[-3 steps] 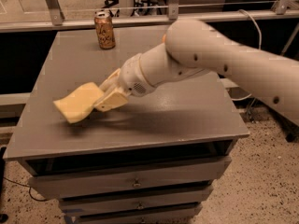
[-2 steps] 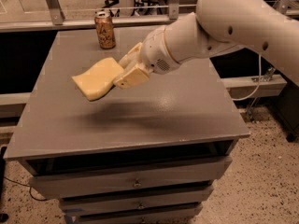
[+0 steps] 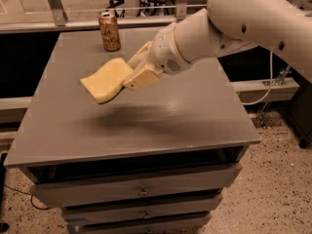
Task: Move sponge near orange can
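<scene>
- The gripper point(image 3: 129, 73) was at the end of the white arm point(image 3: 234, 18), which reached in from the right. It was above the left-centre of the table point(image 3: 195, 116).
- Its two pale fingers point(image 3: 141, 78) were clamped on the right edge of the sponge point(image 3: 105, 80).
- The sponge, a pale-yellow slab, was tilted with its free end lower and to the left. It was held clear of the tabletop.
- The shadow point(image 3: 129, 115) of the sponge lay on the grey surface below it.
- The can point(image 3: 109, 30) stood upright near the back-left of the table, behind the sponge. It was near the sponge but not touching it.
- The drawers point(image 3: 141, 191) faced forward beneath the tabletop.
- A cable point(image 3: 265, 89) hung at the right above the speckled floor point(image 3: 278, 189).
</scene>
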Controlling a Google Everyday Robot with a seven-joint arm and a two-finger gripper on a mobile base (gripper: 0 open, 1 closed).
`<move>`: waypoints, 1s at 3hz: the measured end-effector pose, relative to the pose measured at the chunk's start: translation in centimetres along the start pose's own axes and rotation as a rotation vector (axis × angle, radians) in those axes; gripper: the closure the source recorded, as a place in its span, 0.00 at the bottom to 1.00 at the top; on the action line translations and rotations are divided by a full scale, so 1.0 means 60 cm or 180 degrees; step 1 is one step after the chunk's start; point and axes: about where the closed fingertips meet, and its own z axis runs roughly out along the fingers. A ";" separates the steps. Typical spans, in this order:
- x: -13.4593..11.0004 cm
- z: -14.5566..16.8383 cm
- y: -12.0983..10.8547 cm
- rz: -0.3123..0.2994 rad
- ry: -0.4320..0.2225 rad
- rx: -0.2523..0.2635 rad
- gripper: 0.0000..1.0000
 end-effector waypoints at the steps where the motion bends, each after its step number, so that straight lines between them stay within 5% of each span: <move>1: 0.040 -0.057 -0.051 -0.0077 0.0106 0.0262 1.00; 2: 0.090 -0.134 -0.127 -0.0090 0.0168 0.0569 1.00; 3: 0.090 -0.132 -0.125 -0.0089 0.0169 0.0560 1.00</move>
